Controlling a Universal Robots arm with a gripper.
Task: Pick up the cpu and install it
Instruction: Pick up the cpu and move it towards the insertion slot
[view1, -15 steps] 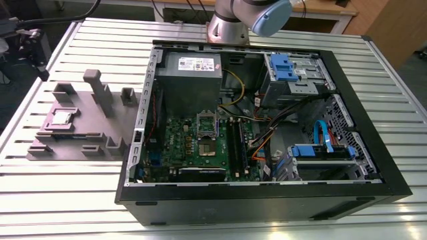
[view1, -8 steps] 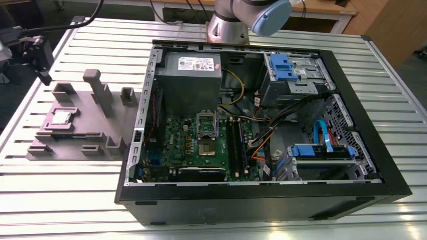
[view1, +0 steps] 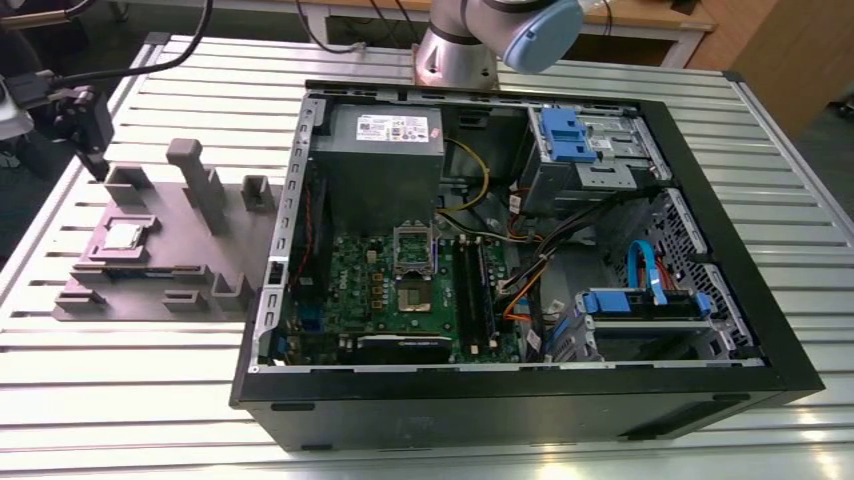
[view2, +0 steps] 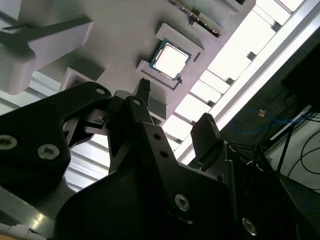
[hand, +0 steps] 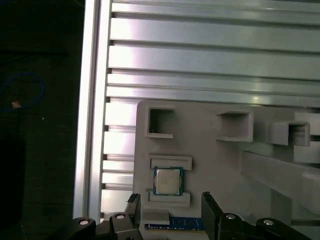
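Fingers (hand: 210, 212): released and spread well apart; dark and blocky in both wrist views.
Gripper (view2: 175, 102): raised above the fixture, touching no part of it.
Gripper position: at the exterior view's far left, hanging over the far left corner of the fixture.
Cpu (hand: 167, 180): flat in a shallow square pocket of the fixture, silver top up, not yet picked up. In the first wrist view, framed in the gap between the two fingers and apart from both. In the exterior view, on the fixture's left part, nearer than the gripper.
Fixture (view1: 174, 255): grey plastic block on the table, with upright posts toward the far side and several open pockets around the cpu.
Memory stick (view2: 197, 16): long and narrow, lying in a slot of the fixture just beside the cpu.
Computer case (view1: 534, 395): black, laid on its side with the panel off, just beside the fixture on the exterior view's right.
Motherboard (view1: 387, 290): green, flat inside the case, in its left half as the exterior view shows it.
Drive bays (view1: 574, 135): blue fittings in the case's right half, one set far and one near, with cables between.
Table (view1: 134, 400): ribbed aluminium slats under the fixture and the case.
Arm (view1: 487, 35): base at the far side of the table, behind the case.
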